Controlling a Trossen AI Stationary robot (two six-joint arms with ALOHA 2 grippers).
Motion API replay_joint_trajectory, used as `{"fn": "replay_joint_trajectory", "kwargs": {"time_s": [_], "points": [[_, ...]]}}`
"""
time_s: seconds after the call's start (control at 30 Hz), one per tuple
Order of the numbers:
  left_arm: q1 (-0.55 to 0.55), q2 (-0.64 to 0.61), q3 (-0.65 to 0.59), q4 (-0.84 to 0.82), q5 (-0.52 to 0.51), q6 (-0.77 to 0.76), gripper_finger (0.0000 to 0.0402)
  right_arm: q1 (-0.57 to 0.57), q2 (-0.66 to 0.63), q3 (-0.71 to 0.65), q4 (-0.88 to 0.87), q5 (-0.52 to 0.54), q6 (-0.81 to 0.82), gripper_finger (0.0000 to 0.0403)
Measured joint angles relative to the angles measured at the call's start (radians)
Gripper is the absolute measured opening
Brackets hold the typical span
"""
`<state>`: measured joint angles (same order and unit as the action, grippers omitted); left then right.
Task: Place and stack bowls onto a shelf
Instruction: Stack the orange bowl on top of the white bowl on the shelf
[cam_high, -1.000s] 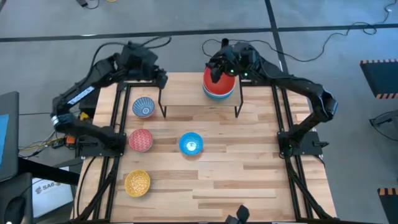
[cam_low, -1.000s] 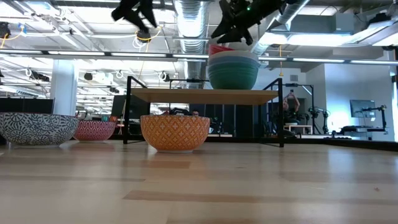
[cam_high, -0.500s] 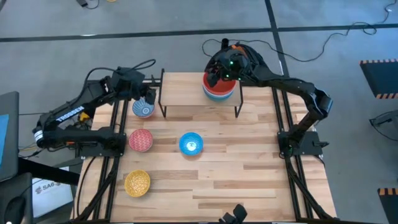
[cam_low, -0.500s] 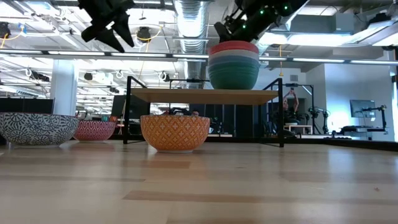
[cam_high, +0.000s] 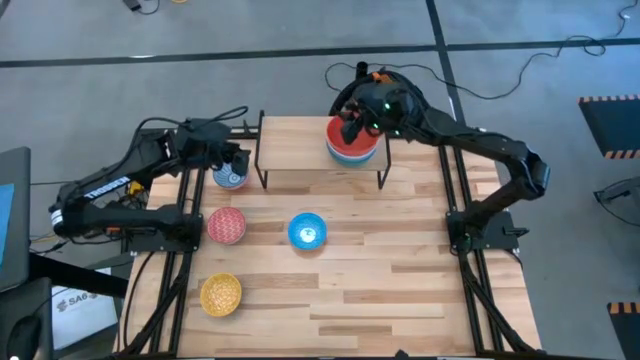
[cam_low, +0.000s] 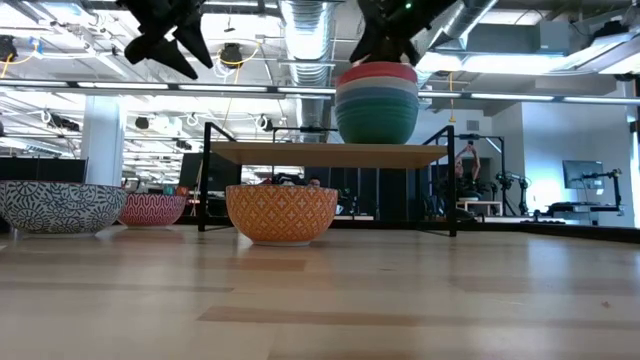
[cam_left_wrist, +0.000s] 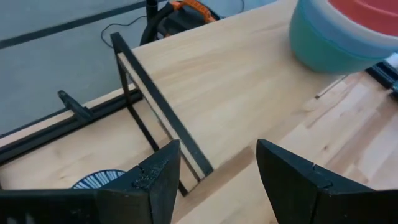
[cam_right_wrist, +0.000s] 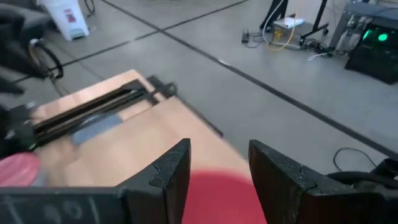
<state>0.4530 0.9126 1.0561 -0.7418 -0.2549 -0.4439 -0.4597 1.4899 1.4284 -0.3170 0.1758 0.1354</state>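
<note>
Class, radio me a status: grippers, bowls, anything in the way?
Left gripper open above patterned blue bowl. Right gripper open over bowl stack on shelf. Nothing in the way.

A red-topped bowl stack (cam_high: 351, 141) sits on the shelf's (cam_high: 300, 150) right end; blue-and-white patterned bowl (cam_high: 231, 175), pink patterned bowl (cam_high: 226, 225), light blue bowl (cam_high: 307, 231) and yellow bowl (cam_high: 221, 294) sit upright on the bench.

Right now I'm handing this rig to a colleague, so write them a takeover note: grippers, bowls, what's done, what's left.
Left gripper: open, empty, above the blue-and-white patterned bowl.
Right gripper: open, empty, over the bowl stack.
Done: stack with the red bowl on top sits on the shelf, right side.
Left: the patterned bowl, pink patterned bowl, light blue bowl and yellow bowl are on the table; shelf's left side is free.
</note>
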Motion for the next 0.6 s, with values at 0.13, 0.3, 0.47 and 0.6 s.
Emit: {"fn": "replay_joint_trajectory", "kwargs": {"time_s": [0.13,0.3,0.47,0.6], "points": [[-0.085,-0.018,-0.001,-0.006,-0.085,-0.023,0.0194,0.030,-0.076,-0.143,0.030,-0.014,0.065,0.0187],[-0.200,-0.030,-0.043,0.027,-0.205,-0.075,0.0194,0.076,-0.173,-0.289,0.164,0.058,0.074,0.0187],[-0.249,-0.028,-0.095,0.123,-0.221,-0.100,0.0194,0.093,-0.188,-0.352,0.201,0.101,0.056,0.0187],[-0.267,-0.016,-0.095,0.141,-0.225,-0.118,0.0194,0.093,-0.173,-0.369,0.195,0.119,0.041,0.0187]]}}
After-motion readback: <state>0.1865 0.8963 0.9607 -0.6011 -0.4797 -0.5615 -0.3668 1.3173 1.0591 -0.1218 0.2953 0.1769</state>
